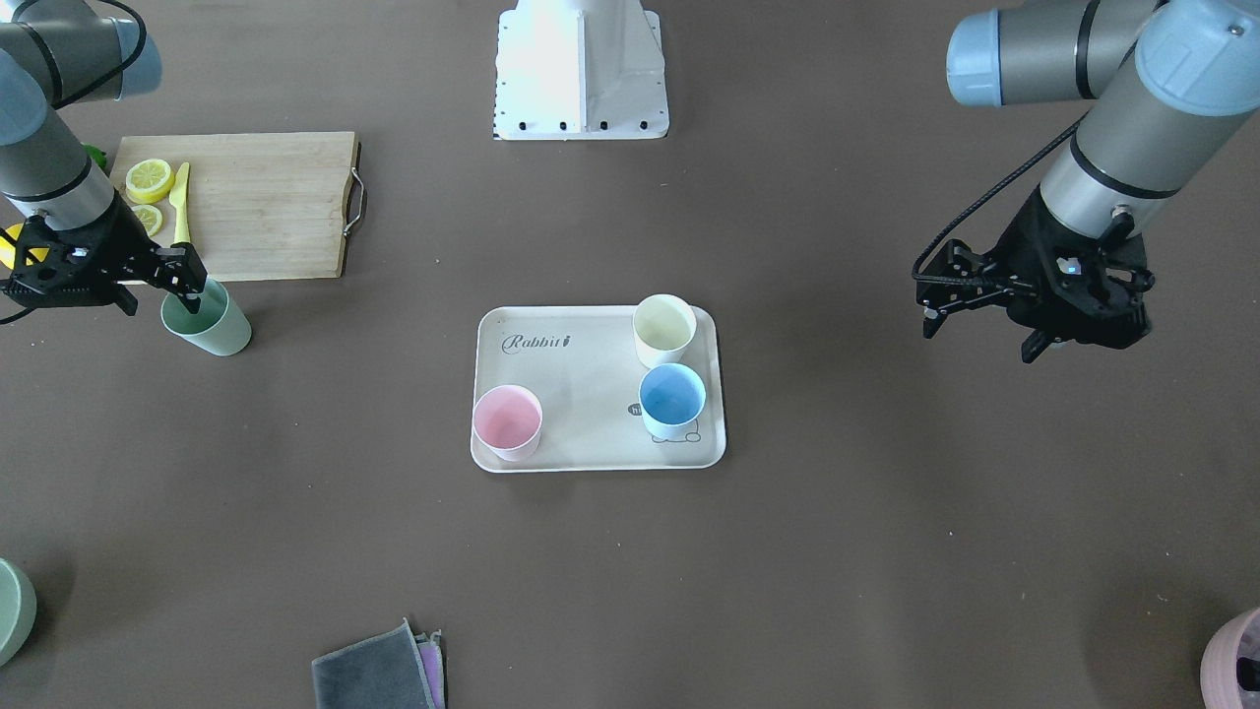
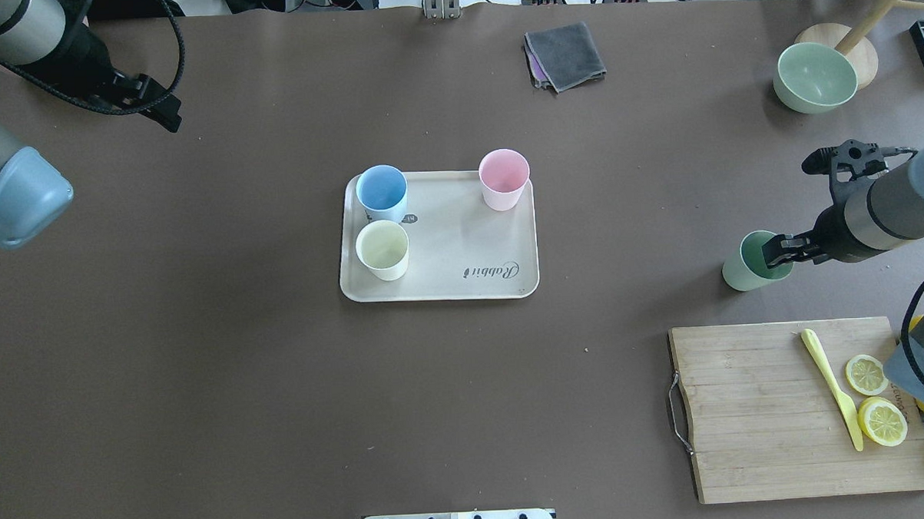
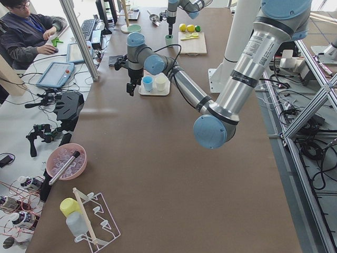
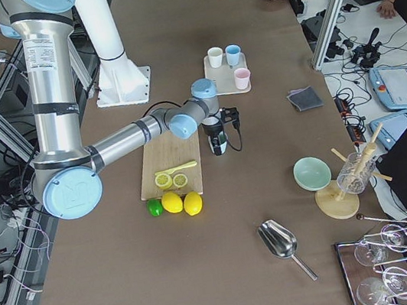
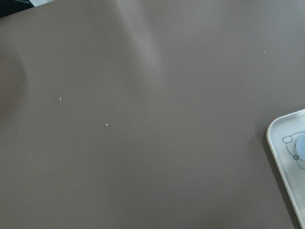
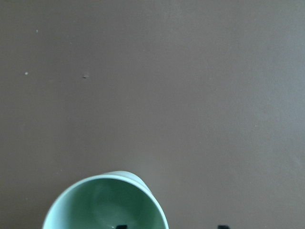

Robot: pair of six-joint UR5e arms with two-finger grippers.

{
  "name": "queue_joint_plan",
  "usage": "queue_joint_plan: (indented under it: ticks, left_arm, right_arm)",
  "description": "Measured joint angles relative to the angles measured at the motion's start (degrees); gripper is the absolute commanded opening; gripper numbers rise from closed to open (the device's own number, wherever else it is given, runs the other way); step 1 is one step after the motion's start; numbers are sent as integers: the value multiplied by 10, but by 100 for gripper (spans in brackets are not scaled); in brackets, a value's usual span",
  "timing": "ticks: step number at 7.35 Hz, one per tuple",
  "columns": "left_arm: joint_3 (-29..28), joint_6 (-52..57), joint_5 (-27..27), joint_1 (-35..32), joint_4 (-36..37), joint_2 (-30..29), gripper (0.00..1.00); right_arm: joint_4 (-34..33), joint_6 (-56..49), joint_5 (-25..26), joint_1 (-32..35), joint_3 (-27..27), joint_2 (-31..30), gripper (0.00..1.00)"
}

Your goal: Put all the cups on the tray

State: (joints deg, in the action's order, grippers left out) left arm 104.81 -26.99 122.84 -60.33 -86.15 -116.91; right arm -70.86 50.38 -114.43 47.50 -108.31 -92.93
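The beige "Rabbit" tray point(image 1: 581, 394) point(image 2: 446, 245) lies mid-table. The cream cup point(image 1: 663, 330) point(image 2: 382, 249), the blue cup point(image 1: 672, 399) point(image 2: 381, 192) and the pink cup point(image 1: 507, 421) point(image 2: 504, 178) stand upright on it. The mint green cup point(image 1: 212, 325) point(image 2: 743, 265) point(image 6: 105, 202) stands on the table off the tray, beside the cutting board. My right gripper point(image 1: 189, 293) point(image 2: 777, 252) is open and straddles the green cup's rim, one finger inside, one outside. My left gripper point(image 1: 927, 307) is open and empty, above the table far to the tray's other side.
A wooden cutting board point(image 1: 266, 202) point(image 2: 775, 410) with lemon slices and a yellow knife lies beside the green cup. A green bowl point(image 2: 815, 76), a folded grey cloth point(image 2: 562, 55) and a mauve pot point(image 1: 1235, 660) sit along the far edge. The tray's corner shows in the left wrist view point(image 5: 286, 157).
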Motion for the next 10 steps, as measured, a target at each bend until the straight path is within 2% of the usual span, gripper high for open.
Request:
queue_joint_plan:
  ticks: [2, 4, 7, 10]
  left_arm:
    - [-1, -1, -1, 1, -1, -1, 98]
    - [-1, -2, -1, 2, -1, -1, 98]
    - [-4, -2, -1, 4, -1, -1, 98]
    - [-9, -1, -1, 5, -2, -1, 98]
  right_arm:
    - [0, 1, 2, -3, 3, 4, 0]
    - [-4, 24, 0, -5, 5, 42, 0]
    - [-79, 159, 11, -39, 14, 177, 0]
    - [-181, 304, 68, -113, 39, 328, 0]
